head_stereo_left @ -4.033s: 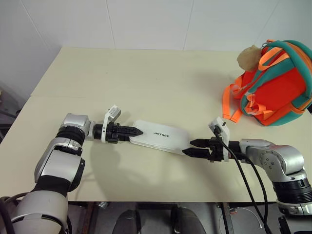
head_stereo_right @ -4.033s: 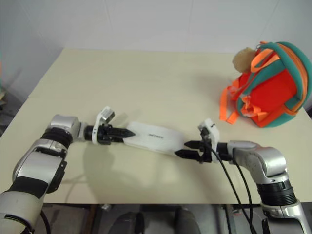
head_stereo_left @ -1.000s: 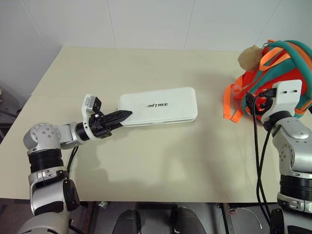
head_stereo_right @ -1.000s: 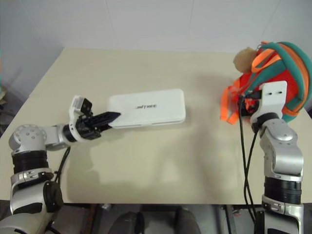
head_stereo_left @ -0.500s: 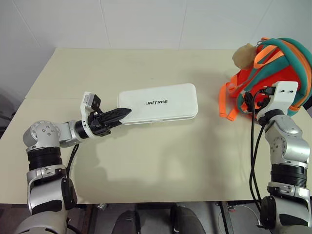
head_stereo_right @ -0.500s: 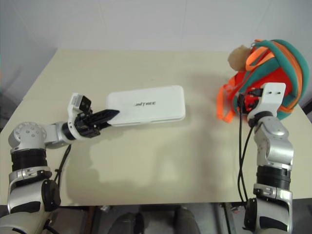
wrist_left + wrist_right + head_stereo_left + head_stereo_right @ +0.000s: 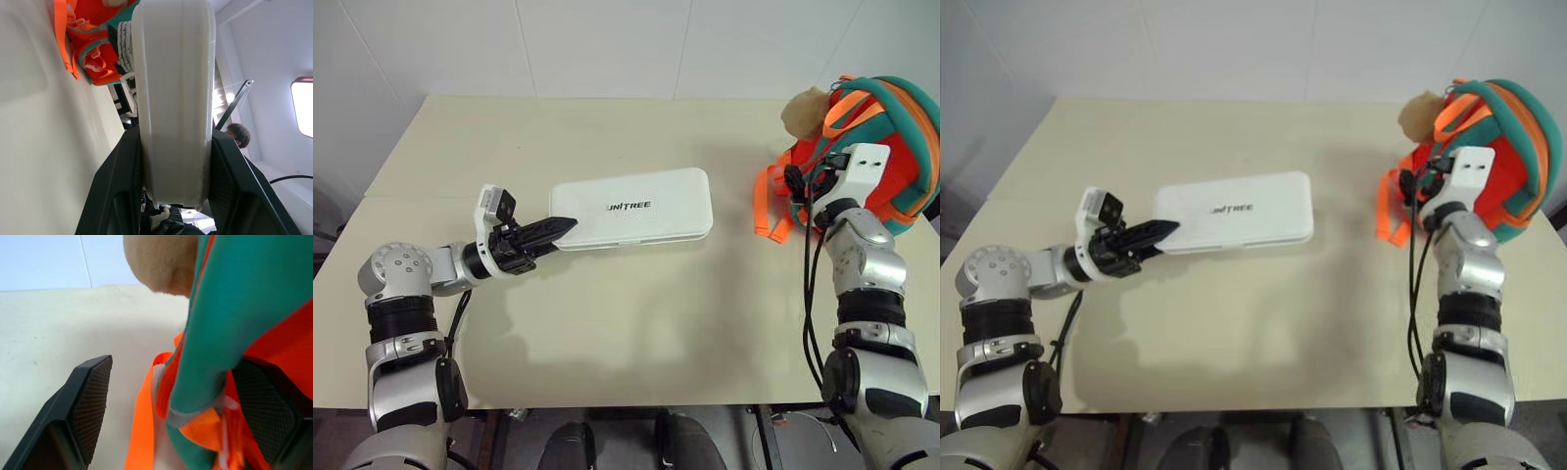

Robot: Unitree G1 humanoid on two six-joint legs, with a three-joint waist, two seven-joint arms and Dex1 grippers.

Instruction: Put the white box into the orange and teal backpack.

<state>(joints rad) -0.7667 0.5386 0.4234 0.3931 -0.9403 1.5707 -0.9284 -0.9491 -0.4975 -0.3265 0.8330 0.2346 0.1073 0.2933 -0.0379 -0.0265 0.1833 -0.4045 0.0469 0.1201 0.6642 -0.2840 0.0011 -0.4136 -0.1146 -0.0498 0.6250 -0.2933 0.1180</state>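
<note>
The left gripper (image 7: pixel 553 228) clamps the near end of the white box (image 7: pixel 636 209), held above the table (image 7: pixel 626 313). The right gripper (image 7: pixel 176 426), spread wide, straddles a teal strap of the backpack (image 7: pixel 891 147), one fingertip hidden in the head views.

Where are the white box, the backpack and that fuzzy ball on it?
white box (image 7: pixel 631 207): left eye view, middle of its lid.
backpack (image 7: pixel 911 162): left eye view, orange body.
fuzzy pom-pom (image 7: pixel 801 111): left eye view, its centre.
</note>
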